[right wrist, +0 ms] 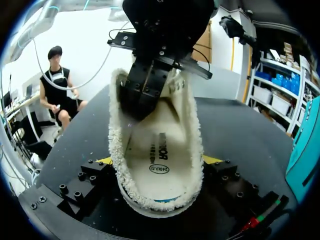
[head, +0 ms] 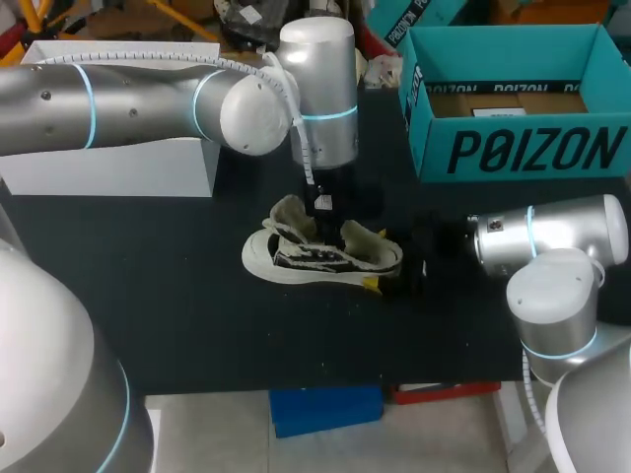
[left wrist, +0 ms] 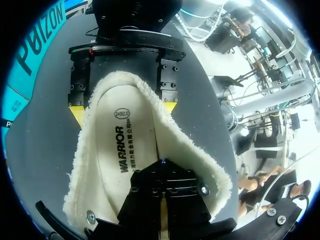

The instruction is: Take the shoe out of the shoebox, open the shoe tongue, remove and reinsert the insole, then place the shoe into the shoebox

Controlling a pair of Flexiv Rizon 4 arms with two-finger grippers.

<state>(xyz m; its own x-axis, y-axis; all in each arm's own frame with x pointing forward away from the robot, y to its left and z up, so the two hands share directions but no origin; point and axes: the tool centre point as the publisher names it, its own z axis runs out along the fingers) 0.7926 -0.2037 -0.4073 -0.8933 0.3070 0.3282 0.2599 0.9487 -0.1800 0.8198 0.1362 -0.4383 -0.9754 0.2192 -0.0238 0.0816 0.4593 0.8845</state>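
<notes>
The shoe, white-soled with a black-and-white upper and fleece lining, stands upright mid-table. My left gripper hangs over it and is shut above the printed insole, whose fleecy end stands curled up out of the shoe. In the right wrist view the left gripper is shut above the insole. My right gripper straddles the shoe's near end, one yellow tip against each side; it shows opposite in the left wrist view too. The teal shoebox stands open at the back right.
A white box stands at the table's back left, under my left arm. The black tabletop stretches in front of the shoe. My right arm's body lies low beside the shoebox's front wall.
</notes>
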